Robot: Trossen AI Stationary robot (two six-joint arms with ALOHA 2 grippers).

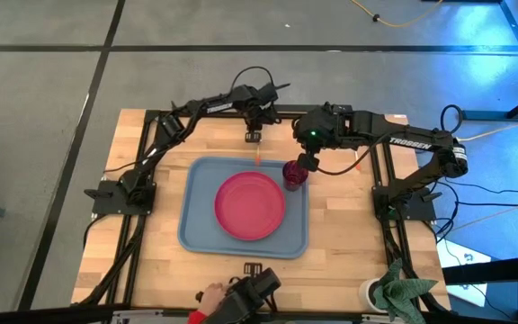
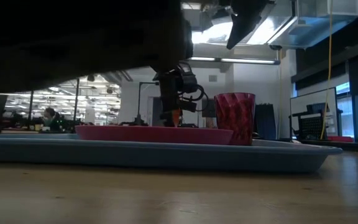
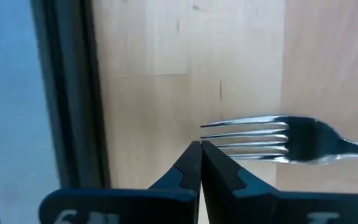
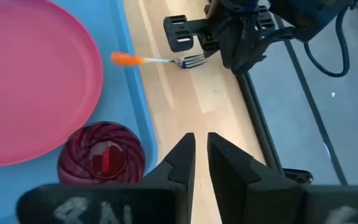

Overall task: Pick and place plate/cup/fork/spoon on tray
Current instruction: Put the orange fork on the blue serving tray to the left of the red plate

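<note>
The ribbed dark red cup (image 1: 294, 174) stands on the blue-grey tray (image 1: 196, 229) beside the smooth round pink plate (image 1: 250, 205). The steel-pronged, orange-handled fork (image 4: 148, 60) lies across the tray's far rim onto the wooden table (image 1: 349, 243). The left gripper (image 3: 201, 163), fingers pressed together and empty, hovers at the prongs; the right gripper (image 4: 201, 157) hangs narrowly parted well above the cup, holding nothing

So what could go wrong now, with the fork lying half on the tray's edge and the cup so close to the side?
The fork lies across the tray rim, handle over the tray, prongs on the table. The shut left gripper sits right at the prongs, so a nudge might slide it off instead of in. The cup stands near the tray's edge beside the plate, with the right gripper well above it. A small bump there could tip it.
</note>
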